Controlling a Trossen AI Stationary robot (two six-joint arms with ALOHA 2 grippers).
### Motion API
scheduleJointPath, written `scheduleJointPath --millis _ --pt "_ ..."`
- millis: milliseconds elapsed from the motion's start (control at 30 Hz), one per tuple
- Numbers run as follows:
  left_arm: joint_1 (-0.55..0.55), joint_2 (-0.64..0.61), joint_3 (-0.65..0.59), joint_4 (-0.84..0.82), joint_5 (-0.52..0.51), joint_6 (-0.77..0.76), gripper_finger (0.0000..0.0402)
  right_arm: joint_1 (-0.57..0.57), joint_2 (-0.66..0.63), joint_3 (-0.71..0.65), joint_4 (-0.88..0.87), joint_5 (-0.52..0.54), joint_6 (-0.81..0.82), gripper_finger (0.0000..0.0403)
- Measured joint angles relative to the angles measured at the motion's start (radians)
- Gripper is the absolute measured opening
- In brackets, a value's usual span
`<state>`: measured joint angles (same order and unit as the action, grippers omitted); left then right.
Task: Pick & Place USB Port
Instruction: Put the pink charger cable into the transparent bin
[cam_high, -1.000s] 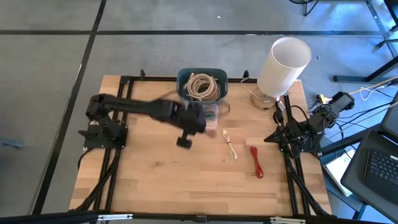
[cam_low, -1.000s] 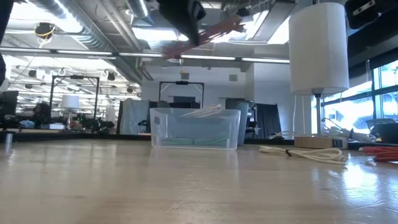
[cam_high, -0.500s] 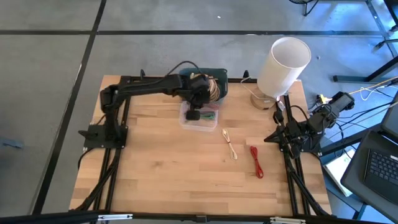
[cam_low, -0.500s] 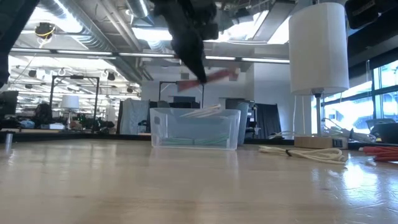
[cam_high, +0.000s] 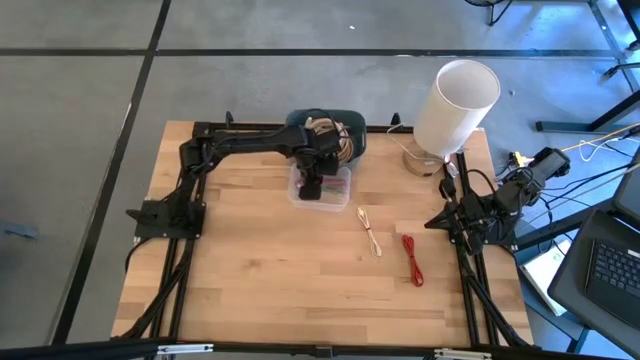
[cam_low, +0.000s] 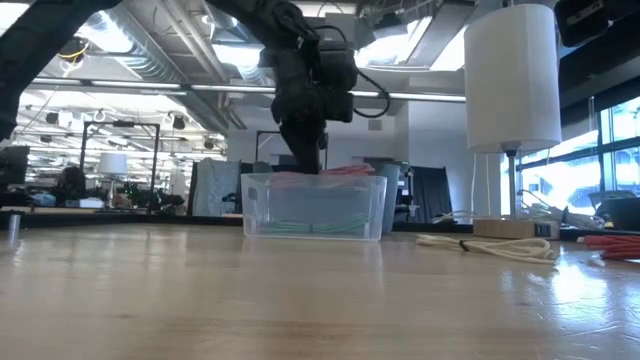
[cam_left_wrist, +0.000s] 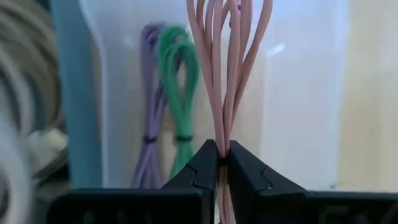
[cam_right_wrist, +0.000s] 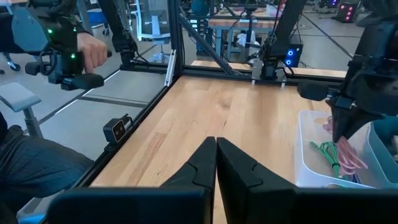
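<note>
My left gripper (cam_high: 322, 186) stands over the clear bin (cam_high: 300, 192), pointing down, shut on a coiled pink cable (cam_left_wrist: 227, 62). In the low view the gripper (cam_low: 300, 152) reaches to the bin's rim (cam_low: 313, 180), and the pink cable (cam_low: 347, 171) shows at rim height. A green cable (cam_left_wrist: 177, 81) and a purple cable (cam_left_wrist: 149, 93) lie on the bin's floor. My right gripper (cam_right_wrist: 216, 147) is shut and waits at the table's right edge (cam_high: 470, 215). My left gripper pinches the pink cable's bundled strands (cam_left_wrist: 222, 146) between its two fingers, coming from above and pointing down. Several strands run together through the pinch. The loops spread away beyond the fingertips, over the clear bin's inside.
A blue bin (cam_high: 352, 122) with a coiled beige cable (cam_high: 325, 138) stands behind the clear bin. A cream cable (cam_high: 371, 232) and a red cable (cam_high: 412, 260) lie on the table. A white lamp (cam_high: 455, 105) stands far right. A person (cam_right_wrist: 37, 93) sits beyond the table.
My left gripper has swung from above the table's middle toward the far edge, over the clear bin, and has come down to its rim. It has stayed shut on the pink cable, which has come down from high above the bin to rim height.
</note>
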<state>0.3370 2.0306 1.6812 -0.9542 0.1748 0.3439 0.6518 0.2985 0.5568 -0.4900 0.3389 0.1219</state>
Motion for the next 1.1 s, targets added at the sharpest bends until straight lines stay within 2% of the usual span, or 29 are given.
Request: scheduleJointPath --millis 300,633,867,1100 --pt "0.0 -0.001 -0.055 0.03 0.061 -0.019 0.0015 0.0 0.0 0.0 0.0 0.0 0.0 0.0017" --pt "0.0 0.011 -0.127 0.158 0.087 -0.018 0.0015 0.0 0.0 0.0 0.0 0.0 0.0 0.0017" --pt "-0.001 0.076 -0.128 0.159 -0.034 -0.016 0.0015 0.0 0.0 0.0 0.0 0.0 0.0 0.0017" --pt "-0.007 0.106 -0.122 0.16 -0.081 -0.019 0.0015 0.0 0.0 0.0 0.0 0.0 0.0 0.0017"
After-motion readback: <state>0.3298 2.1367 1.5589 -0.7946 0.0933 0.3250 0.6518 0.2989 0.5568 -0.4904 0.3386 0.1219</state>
